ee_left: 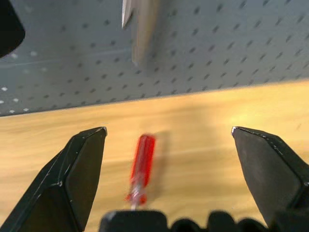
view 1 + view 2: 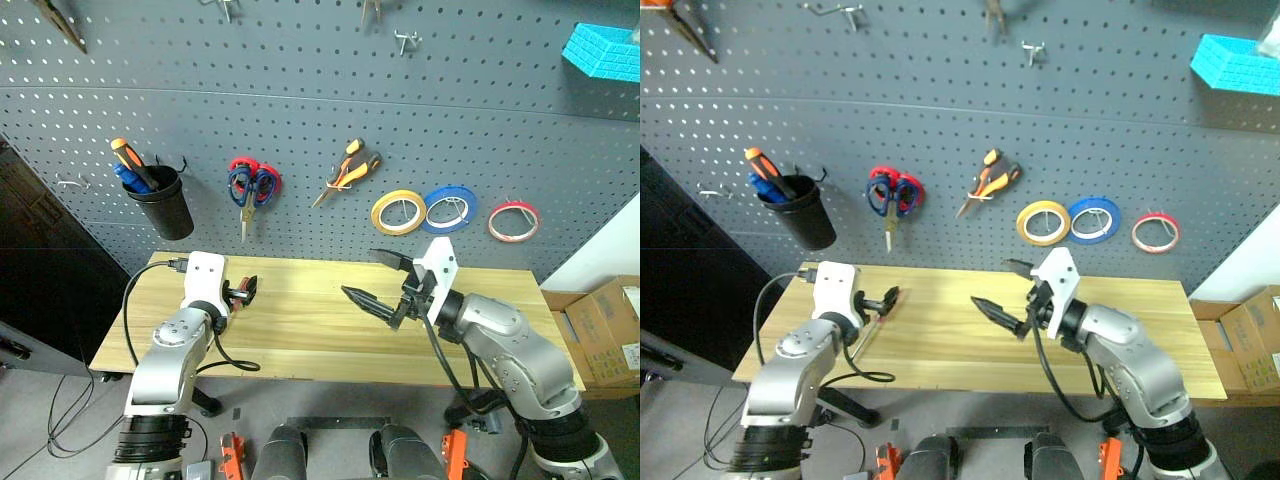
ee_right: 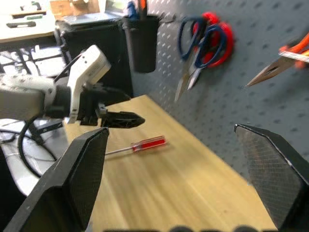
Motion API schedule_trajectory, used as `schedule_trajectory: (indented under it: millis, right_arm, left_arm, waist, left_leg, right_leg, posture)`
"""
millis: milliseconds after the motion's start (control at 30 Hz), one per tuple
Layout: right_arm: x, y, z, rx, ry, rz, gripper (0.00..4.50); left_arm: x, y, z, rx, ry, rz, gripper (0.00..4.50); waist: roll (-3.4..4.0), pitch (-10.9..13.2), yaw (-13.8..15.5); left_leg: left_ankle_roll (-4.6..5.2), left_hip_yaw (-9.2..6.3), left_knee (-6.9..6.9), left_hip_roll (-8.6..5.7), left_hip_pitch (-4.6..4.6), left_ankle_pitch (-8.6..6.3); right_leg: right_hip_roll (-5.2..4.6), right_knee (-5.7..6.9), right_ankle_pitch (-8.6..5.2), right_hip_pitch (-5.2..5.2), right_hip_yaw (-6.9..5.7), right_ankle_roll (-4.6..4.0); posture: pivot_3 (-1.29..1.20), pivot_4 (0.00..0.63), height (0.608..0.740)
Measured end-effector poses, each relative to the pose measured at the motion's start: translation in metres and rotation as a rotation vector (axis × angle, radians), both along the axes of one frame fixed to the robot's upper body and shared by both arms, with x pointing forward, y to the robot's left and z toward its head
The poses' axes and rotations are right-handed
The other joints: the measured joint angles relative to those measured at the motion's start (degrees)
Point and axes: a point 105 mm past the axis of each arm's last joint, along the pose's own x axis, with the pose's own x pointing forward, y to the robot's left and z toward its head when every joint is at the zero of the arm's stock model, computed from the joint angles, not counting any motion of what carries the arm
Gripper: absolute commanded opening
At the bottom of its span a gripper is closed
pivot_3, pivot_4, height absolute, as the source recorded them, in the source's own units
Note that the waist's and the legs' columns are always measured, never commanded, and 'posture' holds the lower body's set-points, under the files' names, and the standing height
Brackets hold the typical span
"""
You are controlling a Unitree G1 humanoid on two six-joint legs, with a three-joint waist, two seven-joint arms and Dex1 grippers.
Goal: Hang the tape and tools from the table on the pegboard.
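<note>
The red-handled screwdriver (image 1: 140,169) lies flat on the wooden surface (image 2: 300,320) just ahead of the left gripper (image 1: 169,140), whose jaws stand wide and empty; I judge it best to straddle the handle squarely before closing. The right gripper (image 2: 385,280), jaws also wide and empty, hovers well right of the screwdriver. Beyond it on the pegboard (image 2: 300,110), the black cup (image 2: 165,205) holds an orange-handled screwdriver (image 2: 128,158), while scissors, pliers and the red tape roll (image 2: 513,221) hang already

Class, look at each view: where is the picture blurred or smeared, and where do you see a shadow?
Left wrist view: the red-handled screwdriver is smeared, with a soft shadow beside it on the table; the blades hanging above are blurred too. Right wrist view: the scissors and pliers on the pegboard look soft. Left eye view: sharp and evenly lit.
</note>
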Motion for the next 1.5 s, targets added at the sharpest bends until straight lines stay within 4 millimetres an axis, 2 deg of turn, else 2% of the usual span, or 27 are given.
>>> schedule_trajectory:
  millis: [133,367,433,633,867,900,933,1233,1267,1500]
  right_arm:
    - [0.007,0.009,-0.011,-0.092,-0.003,0.016,4.5]
    - [0.021,0.009,-0.022,-0.189,0.018,0.008,4.5]
    - [0.021,0.006,-0.025,-0.212,0.026,0.015,4.5]
    - [0.021,-0.002,-0.03,-0.252,0.047,0.012,4.5]
    - [0.015,-0.011,-0.028,-0.255,0.062,-0.013,4.5]
    - [0.014,-0.011,-0.028,-0.258,0.065,-0.014,4.5]
    - [0.013,-0.012,-0.028,-0.259,0.065,-0.014,4.5]
    - [0.013,-0.019,-0.028,-0.256,0.084,-0.038,4.5]
    - [0.013,-0.019,-0.028,-0.256,0.084,-0.038,4.5]
    - [0.014,-0.018,-0.026,-0.255,0.071,-0.03,4.5]
  left_arm:
    - [0.005,0.011,-0.013,0.029,0.082,0.001,4.46]
    - [0.029,0.01,-0.01,0.043,0.111,-0.021,4.46]
    - [0.035,0.008,-0.009,0.042,0.116,-0.029,4.46]
    - [0.044,0.004,-0.027,0.049,0.211,-0.038,4.46]
    - [0.059,0.006,-0.02,0.021,0.202,-0.04,4.46]
    - [0.06,0.006,-0.019,0.017,0.203,-0.045,4.11]
    - [0.061,0.006,-0.019,0.015,0.204,-0.048,3.94]
    - [0.058,0.004,-0.018,0.0,0.229,-0.072,0.96]
    - [0.057,0.004,-0.017,0.0,0.231,-0.072,0.85]
    - [0.054,0.003,-0.016,0.009,0.232,-0.065,0.85]
  waist:
    - [0.09,2.1,0.12]
    - [0.04,4.7,0.35]
    - [0.01,5.59,0.26]
    - [-0.06,7.65,-0.41]
    - [-0.01,8.72,-0.89]
    - [0.02,8.83,-0.95]
    - [0.06,8.93,-1.02]
    - [0.14,9.56,-1.49]
    - [0.14,9.57,-1.54]
    - [0.12,9.72,-1.6]
  left_leg:
    - [0.0,-0.02,-0.01,-0.01,-0.05,0.0]
    - [0.09,0.0,-0.08,-0.07,-0.66,0.01]
    - [0.12,-0.03,-0.11,-0.09,-0.77,-0.05]
    - [0.12,-0.11,-0.08,-0.09,-1.25,-0.05]
    - [0.11,-0.13,-0.05,-0.1,-1.25,-0.04]
    - [0.11,-0.12,-0.05,-0.11,-1.25,-0.04]
    - [0.11,-0.12,-0.05,-0.11,-1.24,-0.04]
    - [0.1,-0.09,-0.07,-0.09,-1.21,-0.03]
    - [0.1,-0.09,-0.08,-0.09,-1.21,-0.03]
    - [0.09,-0.07,-0.12,-0.09,-1.23,-0.04]
  right_leg:
    - [-0.11,-0.03,0.0,-0.06,-0.06,-0.01]
    - [-0.17,-0.03,-0.15,-0.43,-0.15,0.08]
    - [-0.2,0.04,-0.09,-0.54,-0.17,0.24]
    - [-0.19,0.19,-0.1,-1.03,-0.23,0.28]
    - [-0.2,0.24,-0.16,-1.03,-0.23,0.4]
    - [-0.2,0.24,-0.16,-1.03,-0.23,0.41]
    - [-0.2,0.25,-0.16,-1.04,-0.22,0.41]
    - [-0.2,0.28,-0.17,-1.07,-0.2,0.42]
    - [-0.2,0.28,-0.17,-1.08,-0.2,0.43]
    - [-0.2,0.2,-0.19,-1.09,-0.18,0.45]
  posture:
    - [0.08,0.265,0.74]
    - [0.07,0.329,0.74]
    - [0.07,0.344,0.74]
    - [0.05,0.373,0.74]
    - [0.04,0.394,0.74]
    - [0.03,0.398,0.74]
    - [0.03,0.4,0.74]
    - [0.04,0.397,0.74]
    - [0.04,0.396,0.74]
    - [0.03,0.382,0.74]
